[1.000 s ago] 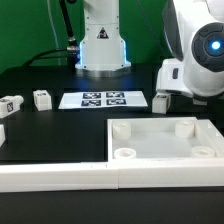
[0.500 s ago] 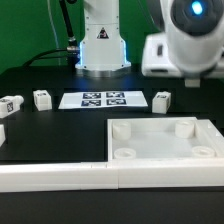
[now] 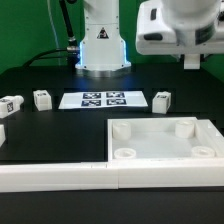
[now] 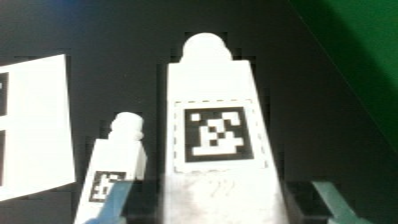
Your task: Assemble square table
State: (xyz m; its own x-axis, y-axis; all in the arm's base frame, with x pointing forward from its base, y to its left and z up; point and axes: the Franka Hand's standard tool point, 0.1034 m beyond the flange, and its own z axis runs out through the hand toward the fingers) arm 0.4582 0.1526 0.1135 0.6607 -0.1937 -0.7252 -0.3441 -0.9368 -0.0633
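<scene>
The white square table top (image 3: 150, 152) lies rim up at the front right, its round corner sockets empty. My gripper (image 3: 188, 60) is raised high at the exterior view's right. In the wrist view the gripper (image 4: 222, 205) has a white tagged leg (image 4: 222, 110) between its fingers (image 4: 119, 200), lifted well off the table. A second leg (image 3: 160, 100) lies on the table right of the marker board, and it also shows in the wrist view (image 4: 114, 150). Two more legs (image 3: 40, 99) (image 3: 10, 103) lie at the left. The held leg shows below the gripper in the exterior view.
The marker board (image 3: 103, 99) lies at mid table and shows in the wrist view (image 4: 27, 130). A long white wall bar (image 3: 60, 175) runs along the front edge. A white piece (image 3: 2, 133) sits at the left edge. The robot base (image 3: 100, 45) stands behind.
My gripper has risen from low beside the right-hand leg to high above the table, shifting slightly to the exterior view's left. The parts on the table have not moved.
</scene>
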